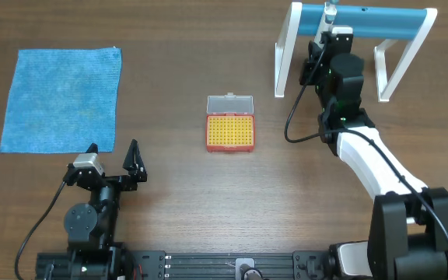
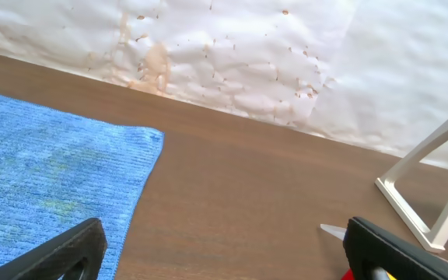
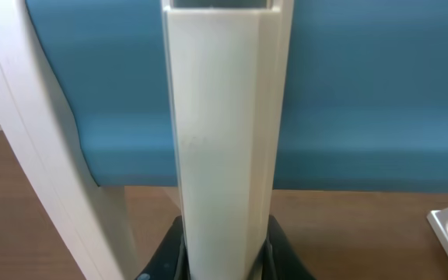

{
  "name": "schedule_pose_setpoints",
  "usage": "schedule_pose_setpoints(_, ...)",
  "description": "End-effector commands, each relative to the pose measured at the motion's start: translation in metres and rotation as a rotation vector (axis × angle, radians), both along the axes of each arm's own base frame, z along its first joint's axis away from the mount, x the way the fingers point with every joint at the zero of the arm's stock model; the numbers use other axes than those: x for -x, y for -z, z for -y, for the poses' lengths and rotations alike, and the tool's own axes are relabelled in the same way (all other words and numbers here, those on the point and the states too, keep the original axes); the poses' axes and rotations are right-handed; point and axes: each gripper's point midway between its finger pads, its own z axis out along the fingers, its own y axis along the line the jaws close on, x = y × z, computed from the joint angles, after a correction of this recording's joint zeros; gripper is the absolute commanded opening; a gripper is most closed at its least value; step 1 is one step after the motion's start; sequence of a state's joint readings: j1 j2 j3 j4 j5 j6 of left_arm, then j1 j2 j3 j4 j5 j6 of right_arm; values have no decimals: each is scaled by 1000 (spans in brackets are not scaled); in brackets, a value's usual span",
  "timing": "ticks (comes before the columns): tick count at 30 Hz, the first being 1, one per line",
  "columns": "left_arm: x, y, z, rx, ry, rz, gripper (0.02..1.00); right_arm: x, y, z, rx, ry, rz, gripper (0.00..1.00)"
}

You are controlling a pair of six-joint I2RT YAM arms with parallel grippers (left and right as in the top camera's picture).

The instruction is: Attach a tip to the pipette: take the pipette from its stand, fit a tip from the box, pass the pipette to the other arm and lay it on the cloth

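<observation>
Nearest the bases, the left gripper (image 1: 113, 149) waits wide open and empty beside the cloth (image 1: 61, 101), probably placed there to receive the handover. Past the open tip box (image 1: 230, 124), the right gripper (image 3: 224, 253) is clamped on the pipette (image 3: 224, 132), which hangs on its stand (image 1: 379, 19); lifting it free looks like the step in hand.

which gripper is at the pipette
The right gripper, closed around the white pipette at the stand; the left gripper sits open near the blue cloth, holding nothing.
</observation>
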State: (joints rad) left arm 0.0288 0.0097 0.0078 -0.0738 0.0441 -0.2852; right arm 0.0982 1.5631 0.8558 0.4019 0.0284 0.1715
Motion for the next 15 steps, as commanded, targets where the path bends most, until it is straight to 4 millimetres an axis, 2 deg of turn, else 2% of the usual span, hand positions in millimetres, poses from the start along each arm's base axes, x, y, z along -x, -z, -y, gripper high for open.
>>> schedule_pose_setpoints(1,0,1,-1,-13,-6,-1,987,7,-43,4,-8,11,95,80)
schedule_pose_setpoints(10,0,1,-1,-13,-6,-1,987,14,-58,0,-12,-1,119,80)
schedule_pose_setpoints(13,0,1,-1,-13,-6,-1,987,34,-69,-36,-30,-122,115,80)
schedule_pose_setpoints(15,0,1,-1,-13,-7,-1,987,53,-83,-74,-59,-267,152,80)
